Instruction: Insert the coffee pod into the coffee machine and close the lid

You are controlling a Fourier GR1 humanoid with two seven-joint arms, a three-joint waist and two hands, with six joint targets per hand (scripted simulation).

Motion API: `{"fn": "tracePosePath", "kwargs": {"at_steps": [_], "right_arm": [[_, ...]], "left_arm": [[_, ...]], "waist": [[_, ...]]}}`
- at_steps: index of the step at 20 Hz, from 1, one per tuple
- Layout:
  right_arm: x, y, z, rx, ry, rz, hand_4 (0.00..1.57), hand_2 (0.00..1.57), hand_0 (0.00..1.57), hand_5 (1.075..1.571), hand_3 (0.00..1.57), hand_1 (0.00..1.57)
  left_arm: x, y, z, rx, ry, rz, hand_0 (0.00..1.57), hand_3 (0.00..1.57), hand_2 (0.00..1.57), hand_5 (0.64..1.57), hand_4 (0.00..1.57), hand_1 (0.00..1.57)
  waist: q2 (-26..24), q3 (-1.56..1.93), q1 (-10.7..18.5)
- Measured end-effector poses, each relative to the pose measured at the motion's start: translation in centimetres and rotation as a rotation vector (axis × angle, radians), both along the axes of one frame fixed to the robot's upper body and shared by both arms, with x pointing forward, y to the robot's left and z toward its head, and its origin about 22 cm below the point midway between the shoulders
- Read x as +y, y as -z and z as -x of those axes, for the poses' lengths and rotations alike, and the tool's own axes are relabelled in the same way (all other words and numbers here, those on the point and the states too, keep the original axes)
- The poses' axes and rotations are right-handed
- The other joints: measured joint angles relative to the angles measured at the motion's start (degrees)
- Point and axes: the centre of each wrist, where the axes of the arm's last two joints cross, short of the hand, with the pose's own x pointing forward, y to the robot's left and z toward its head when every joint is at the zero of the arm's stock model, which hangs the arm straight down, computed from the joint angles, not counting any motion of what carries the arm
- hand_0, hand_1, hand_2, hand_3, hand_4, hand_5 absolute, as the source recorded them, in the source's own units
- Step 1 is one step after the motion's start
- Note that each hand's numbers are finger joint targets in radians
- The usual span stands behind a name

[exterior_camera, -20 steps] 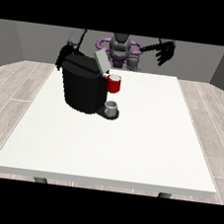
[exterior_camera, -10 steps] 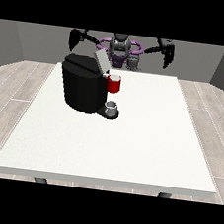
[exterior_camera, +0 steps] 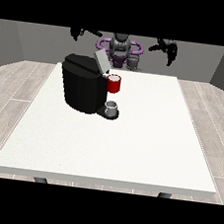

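One grey thing point(exterior_camera: 112, 106), possibly the pod, sits on the coffee machine's point(exterior_camera: 85, 86) base, table point(exterior_camera: 129, 151) at 10 o'clock. Above it, a red thing at the machine point(exterior_camera: 114, 84). Lid point(exterior_camera: 101, 61) up. Far back, both hands point(exterior_camera: 80, 32) point(exterior_camera: 168, 48) raised, fingers indistinct; cannot tell.

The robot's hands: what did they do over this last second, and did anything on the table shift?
The hand at the view's left lifted off the coffee machine and swung up and slightly in toward the middle. The hand at the view's right stayed raised, drifting slightly outward. Neither holds anything. The machine, the red thing at the machine and the small grey thing on its base stayed put.
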Motion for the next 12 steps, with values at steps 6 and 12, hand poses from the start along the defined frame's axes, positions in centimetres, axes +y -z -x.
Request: {"fn": "tracePosePath", "kwargs": {"at_steps": [6, 12], "right_arm": [[-0.5, -3.0, -2.7, -0.022, 0.020, -0.044, 0.00, 0.00, 0.00, 1.571, 0.00, 0.00], [-0.6, -3.3, -4.1, 0.010, 0.031, -0.141, 0.18, 0.00, 0.00, 1.571, 0.00, 0.00]], "left_arm": [[-0.5, -1.5, 0.4, -0.071, 0.004, 0.013, 0.00, 0.00, 0.00, 1.571, 0.36, 0.00], [-0.9, -3.6, 0.7, -0.107, 0.011, 0.009, 0.00, 0.00, 0.00, 1.571, 0.30, 0.00]], "waist": [[4.74, -0.01, 1.53], [7.44, -0.01, 2.96]]}}
